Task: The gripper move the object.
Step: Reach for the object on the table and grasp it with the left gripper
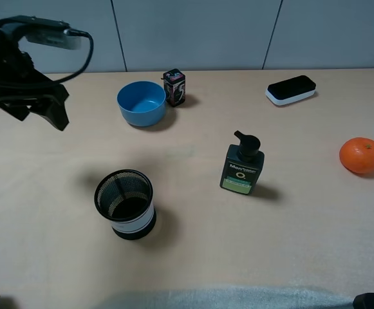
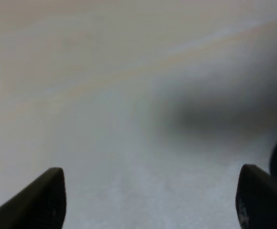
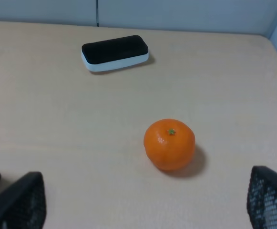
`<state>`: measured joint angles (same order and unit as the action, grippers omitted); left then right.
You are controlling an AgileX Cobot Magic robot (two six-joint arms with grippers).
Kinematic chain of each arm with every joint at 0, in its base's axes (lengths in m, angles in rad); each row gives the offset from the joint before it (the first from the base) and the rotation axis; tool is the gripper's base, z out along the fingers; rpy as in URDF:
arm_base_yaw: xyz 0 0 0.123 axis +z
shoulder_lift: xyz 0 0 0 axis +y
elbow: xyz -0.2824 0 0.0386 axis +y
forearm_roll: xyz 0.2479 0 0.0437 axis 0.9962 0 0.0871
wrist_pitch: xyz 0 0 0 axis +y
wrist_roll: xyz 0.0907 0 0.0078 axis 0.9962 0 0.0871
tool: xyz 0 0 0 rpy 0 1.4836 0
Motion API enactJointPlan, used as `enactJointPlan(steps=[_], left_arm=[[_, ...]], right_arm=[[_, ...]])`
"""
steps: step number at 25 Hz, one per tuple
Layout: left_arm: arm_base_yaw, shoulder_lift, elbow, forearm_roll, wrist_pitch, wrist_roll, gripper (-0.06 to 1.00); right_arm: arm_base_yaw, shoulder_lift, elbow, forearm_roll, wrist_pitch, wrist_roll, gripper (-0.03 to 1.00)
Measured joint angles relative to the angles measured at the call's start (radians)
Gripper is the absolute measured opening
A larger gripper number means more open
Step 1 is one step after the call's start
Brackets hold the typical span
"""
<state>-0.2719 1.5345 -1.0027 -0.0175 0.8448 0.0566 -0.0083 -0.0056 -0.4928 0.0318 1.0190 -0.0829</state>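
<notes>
- The pen cup (image 1: 125, 204) stands upright on the counter (image 1: 283, 244), toward the front left. It is well apart from the blue bowl (image 1: 141, 103) behind it and the pump bottle (image 1: 241, 164) to its right.
- The left gripper (image 1: 42, 111) hangs above the counter's far left corner, well apart from the cup. Its wrist view is blurred, but it shows the jaws spread wide with nothing between them.
- The right gripper (image 3: 145, 202) also has its jaws apart and empty, and faces the orange (image 3: 169, 144). The cup sits on the left arm's side, so the reach looks like that arm's job.
- The step in hand is probably the approach: travel forward and inward, then descend from above the cup's open mouth.
- A grip on the rim, one jaw inside the mesh and one outside, seems safest. Whether the jaws could span the whole body cannot be told.
- The cup looks light and hollow, so the jaws should close gently and squarely to avoid tipping it.
- Lift straight up before carrying it sideways, and keep clear of the bowl.
</notes>
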Motion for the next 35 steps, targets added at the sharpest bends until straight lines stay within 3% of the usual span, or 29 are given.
enactJointPlan(steps=[14,22,35], left_arm=[[-0.294,0.126,-0.042,-0.001,-0.024,0.0,0.73],[-0.373,0.126,-0.08,-0.057,-0.022,0.0,0.73],[-0.524,0.126,-0.08,-0.069,-0.018,0.0,0.73]], right_arm=[[0.0,0.0,0.0,0.0,0.0,0.0,0.64],[0.0,0.0,0.0,0.0,0.0,0.0,0.64],[0.0,0.0,0.0,0.0,0.0,0.0,0.64]])
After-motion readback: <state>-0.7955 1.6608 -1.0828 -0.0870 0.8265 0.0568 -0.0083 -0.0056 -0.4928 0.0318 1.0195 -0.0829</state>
